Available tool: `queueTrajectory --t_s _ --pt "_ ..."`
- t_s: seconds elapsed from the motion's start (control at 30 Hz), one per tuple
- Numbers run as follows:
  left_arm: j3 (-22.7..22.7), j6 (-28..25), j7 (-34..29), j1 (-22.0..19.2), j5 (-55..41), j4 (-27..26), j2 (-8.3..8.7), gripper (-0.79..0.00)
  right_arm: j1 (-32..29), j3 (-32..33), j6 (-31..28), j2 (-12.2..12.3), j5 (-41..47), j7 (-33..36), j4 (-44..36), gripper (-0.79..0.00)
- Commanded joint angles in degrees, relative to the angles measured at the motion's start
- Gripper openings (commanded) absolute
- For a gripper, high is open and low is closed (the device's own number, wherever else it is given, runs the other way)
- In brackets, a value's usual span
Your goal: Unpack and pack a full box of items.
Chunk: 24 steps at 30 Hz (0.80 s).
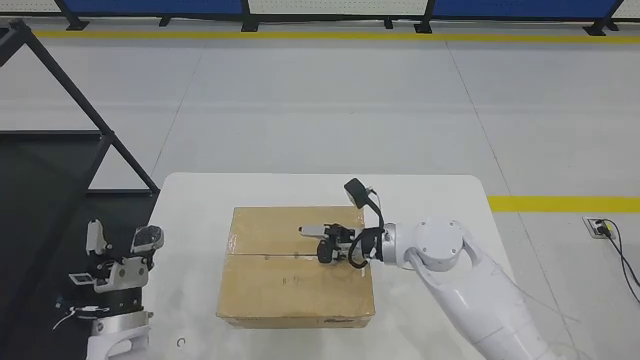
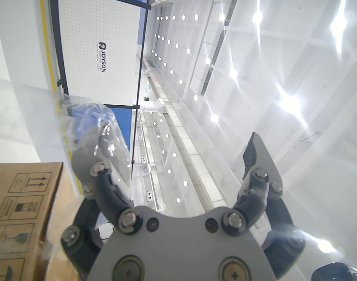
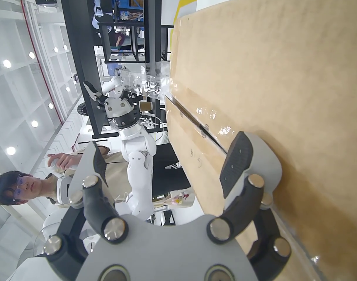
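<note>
The right gripper point(image 3: 166, 147) is hanging over the box point(image 1: 295, 270) with its jaws spread wide and nothing between them. One ribbed pad point(image 3: 236, 165) is lying just beside the seam point(image 3: 196, 122) where the two top flaps meet. I'd say it is lining up there to get at a flap edge. The box is sitting shut in the middle of the white table point(image 1: 440, 200), and nothing can come out until that lid opens.

A glossy strip of clear tape point(image 3: 150, 83) is trailing off the far end of the seam toward the left gripper point(image 2: 178, 159). That gripper is standing off the table's side, pointing upward, its jaws apart as well. The tape is clinging to one of its fingers point(image 2: 80, 160) rather than being pinched, so it looks merely stuck there. By my reckoning, the unpacking is only at the opening step.
</note>
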Motion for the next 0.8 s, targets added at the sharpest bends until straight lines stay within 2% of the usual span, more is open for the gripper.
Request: queueTrajectory --t_s 0.0,0.77 --pt "0.27 0.22 0.43 -0.22 1.53 -0.95 -0.05 0.000 -0.20 0.14 0.06 0.02 -0.12 -0.40 -0.03 0.000" --pt "5.99 2.62 2.22 -0.36 11.69 -10.70 -0.89 0.000 -1.95 1.02 -0.10 0.12 -0.35 -1.39 -1.02 0.000"
